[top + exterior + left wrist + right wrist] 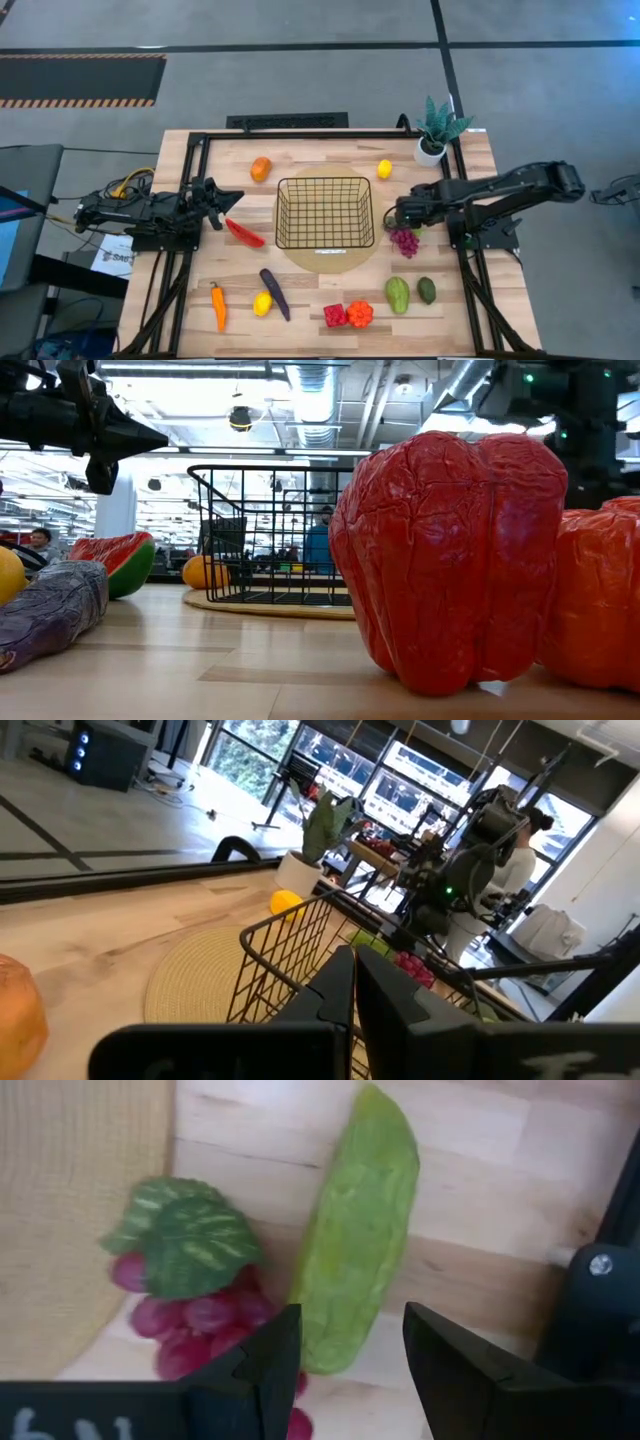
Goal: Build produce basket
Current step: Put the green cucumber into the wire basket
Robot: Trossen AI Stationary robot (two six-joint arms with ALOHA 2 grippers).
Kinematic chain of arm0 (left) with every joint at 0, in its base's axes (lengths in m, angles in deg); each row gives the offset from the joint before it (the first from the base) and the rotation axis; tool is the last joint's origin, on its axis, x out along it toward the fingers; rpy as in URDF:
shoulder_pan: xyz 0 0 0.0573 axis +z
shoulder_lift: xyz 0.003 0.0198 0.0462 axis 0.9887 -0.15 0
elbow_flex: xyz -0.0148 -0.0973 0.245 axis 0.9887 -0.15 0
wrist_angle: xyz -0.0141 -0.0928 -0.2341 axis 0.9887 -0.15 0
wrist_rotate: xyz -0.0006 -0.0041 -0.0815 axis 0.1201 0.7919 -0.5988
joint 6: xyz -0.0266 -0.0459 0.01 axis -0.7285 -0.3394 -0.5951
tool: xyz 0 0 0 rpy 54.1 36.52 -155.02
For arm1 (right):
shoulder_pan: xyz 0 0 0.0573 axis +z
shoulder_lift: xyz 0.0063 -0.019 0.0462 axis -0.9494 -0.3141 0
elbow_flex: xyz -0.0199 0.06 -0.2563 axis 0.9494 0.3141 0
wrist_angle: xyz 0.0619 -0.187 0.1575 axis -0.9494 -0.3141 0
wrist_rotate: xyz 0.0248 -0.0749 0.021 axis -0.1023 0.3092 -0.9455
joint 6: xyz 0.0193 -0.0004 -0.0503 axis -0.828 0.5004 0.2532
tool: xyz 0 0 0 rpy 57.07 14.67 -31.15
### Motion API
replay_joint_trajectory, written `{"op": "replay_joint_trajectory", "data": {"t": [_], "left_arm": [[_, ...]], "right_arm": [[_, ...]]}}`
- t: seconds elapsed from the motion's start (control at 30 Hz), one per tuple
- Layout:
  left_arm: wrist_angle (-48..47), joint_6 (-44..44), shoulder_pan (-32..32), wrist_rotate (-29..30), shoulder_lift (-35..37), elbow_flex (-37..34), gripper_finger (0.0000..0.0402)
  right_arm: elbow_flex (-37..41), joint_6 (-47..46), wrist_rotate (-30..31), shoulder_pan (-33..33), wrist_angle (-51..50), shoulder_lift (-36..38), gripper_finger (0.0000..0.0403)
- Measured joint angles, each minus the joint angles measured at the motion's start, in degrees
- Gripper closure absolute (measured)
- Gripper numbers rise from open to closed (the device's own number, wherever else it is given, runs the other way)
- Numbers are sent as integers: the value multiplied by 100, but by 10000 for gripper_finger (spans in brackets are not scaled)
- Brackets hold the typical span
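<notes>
The black wire basket (325,212) stands on a round tan mat (330,262) at the table's middle. Red grapes with a green leaf (190,1280) lie just right of the mat, and a long light-green fruit (360,1250) lies beside them. My right gripper (352,1320) points down above that fruit's near end, open, one finger on each side and clear of it. My left gripper (230,199) is shut and level, left of the basket, above a watermelon slice (244,233).
An orange (261,168) and a lemon (384,168) lie behind the basket, with a potted plant (436,130) at the far right. Along the near edge lie a carrot (218,305), a lemon (262,303), an eggplant (274,293), two peppers (348,314) and a green fruit and an avocado (410,293).
</notes>
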Motion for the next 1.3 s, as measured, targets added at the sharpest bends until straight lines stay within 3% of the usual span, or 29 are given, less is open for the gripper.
{"op": "replay_joint_trajectory", "data": {"t": [0.37, 0.87, 1.3], "left_arm": [[120, 252, 0, 108, 0, 42, 401], [100, 672, 0, 190, 0, 291, 402], [19, 674, 0, 206, 0, 291, 401]], "right_arm": [[337, 373, 3, -339, 803, 93, 191], [341, 978, -2, -979, 682, 75, 169], [343, 1091, -131, -1063, 887, -613, 169]]}}
